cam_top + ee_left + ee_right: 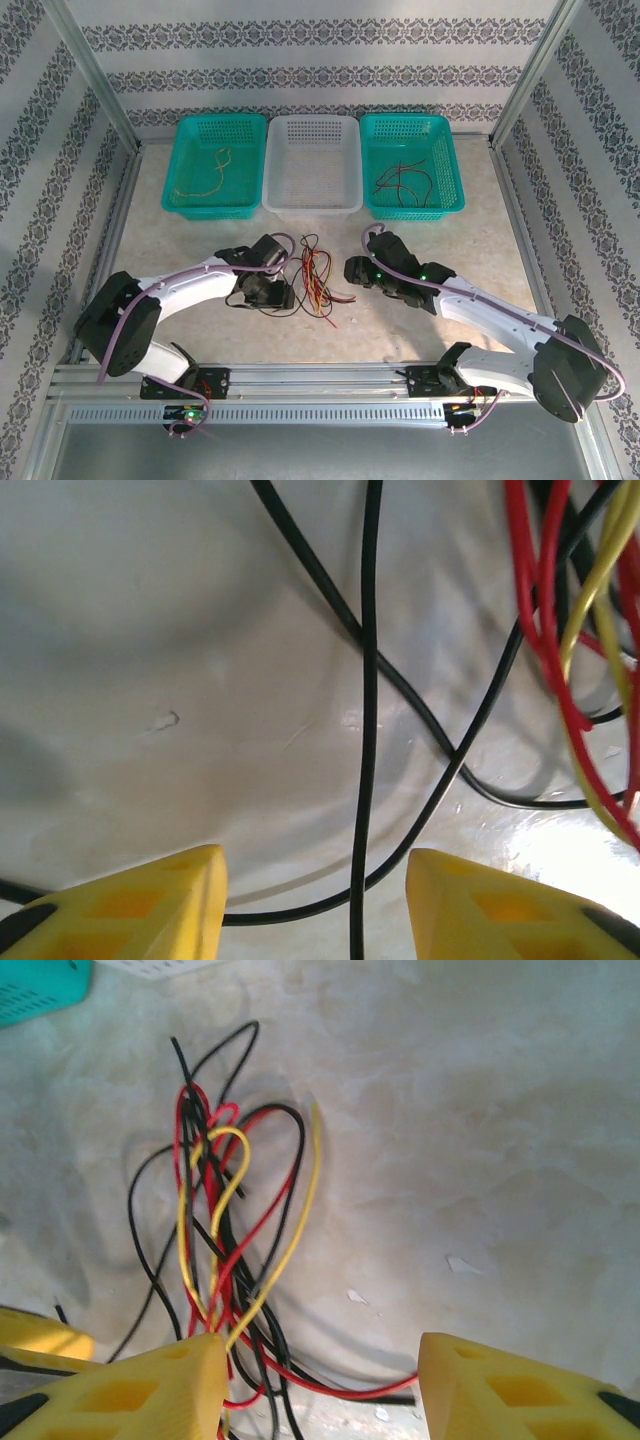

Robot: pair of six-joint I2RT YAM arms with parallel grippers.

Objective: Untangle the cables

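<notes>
Cables [312,272] tangled mid-counter [350,340], between both arms. Left gripper [315,870] jaws apart, one black strand [368,730] running through the gap, clear of both fingers. Right gripper [322,1350] part open, holding nothing; tangle just beside one finger.

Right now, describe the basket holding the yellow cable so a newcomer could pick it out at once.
Three baskets line the far edge of the table. It is the teal basket at the left end, beside the white basket. The other teal basket, at the right end, holds red and black cables; this one holds a thin yellowish cable.
</notes>
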